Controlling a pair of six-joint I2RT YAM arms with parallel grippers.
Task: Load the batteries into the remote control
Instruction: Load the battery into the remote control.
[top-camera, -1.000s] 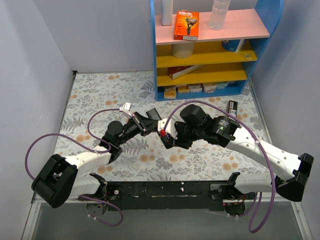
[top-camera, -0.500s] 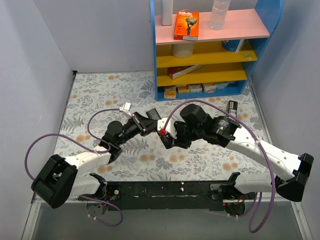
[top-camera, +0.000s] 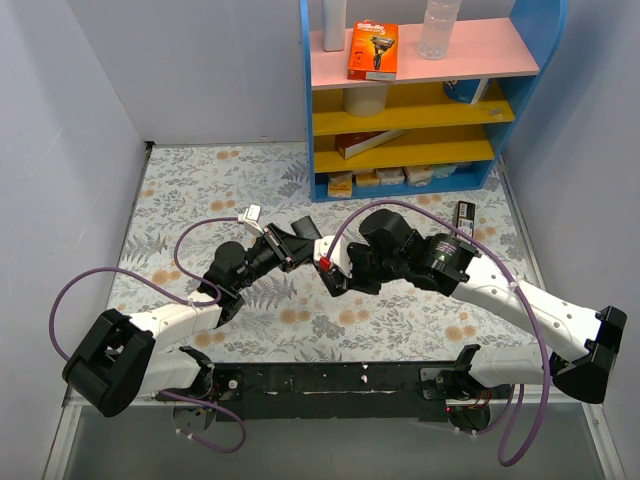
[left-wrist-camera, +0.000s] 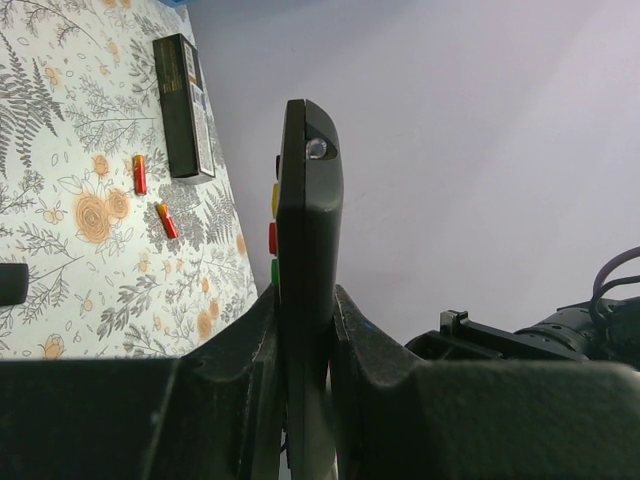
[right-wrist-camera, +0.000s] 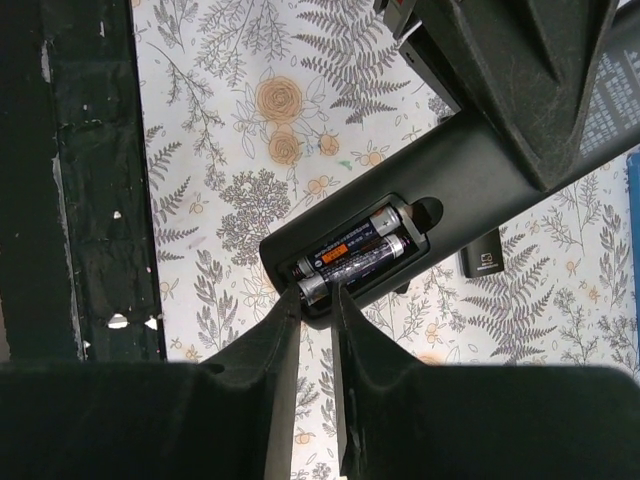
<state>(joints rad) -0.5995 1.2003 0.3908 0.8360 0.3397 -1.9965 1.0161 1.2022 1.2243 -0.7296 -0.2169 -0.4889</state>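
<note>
Left gripper (left-wrist-camera: 305, 315) clamps the long black plastic remote (left-wrist-camera: 308, 200). Right gripper (right-wrist-camera: 315, 298), barely parted, is at the dark cylindrical batteries (right-wrist-camera: 355, 252); a skewed push could pop them out.

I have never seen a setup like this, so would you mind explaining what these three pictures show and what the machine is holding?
These are two robot arms bolted at the table's near edge, each ending in a two-finger gripper. The overhead picture looks down on both, meeting above a flowered table, with a coloured shelf behind. The other two pictures come from cameras on the wrists. The left wrist view shows the left gripper clamped on the remote control, seen edge-on; two loose red batteries and a black box lie on the table beyond. The right wrist view shows the remote's open back with two dark batteries seated, and the right gripper at their end, fingers nearly together.
</note>
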